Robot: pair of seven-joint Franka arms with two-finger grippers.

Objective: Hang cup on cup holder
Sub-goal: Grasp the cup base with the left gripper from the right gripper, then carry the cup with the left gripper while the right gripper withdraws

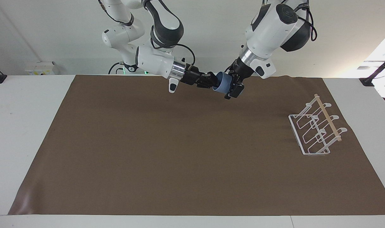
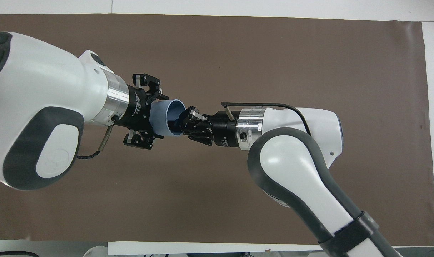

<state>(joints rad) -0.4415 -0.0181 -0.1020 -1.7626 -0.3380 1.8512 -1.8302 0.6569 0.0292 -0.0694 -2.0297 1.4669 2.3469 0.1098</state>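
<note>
Upper centre of the frame, above the bench [image 1: 37,104], our right gripper [image 1: 211,80] pinches the cup [image 1: 221,82] rim while our left gripper [image 1: 234,87] straddles its body, jaws wide; releasing early could drop it, well apart from the cup holder [image 1: 316,129].

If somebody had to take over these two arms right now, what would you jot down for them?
Right gripper: shut on the cup at its rim, one finger inside, held sideways in the air over the brown mat.
Left gripper: open, fingers around the cup's base end, not closed yet.
Cup holder: empty, on the mat at the left arm's end of the table.
Done: cup lifted and offered across.
Left: close the left gripper, release the right one, carry the cup to the holder, hang it.
</note>
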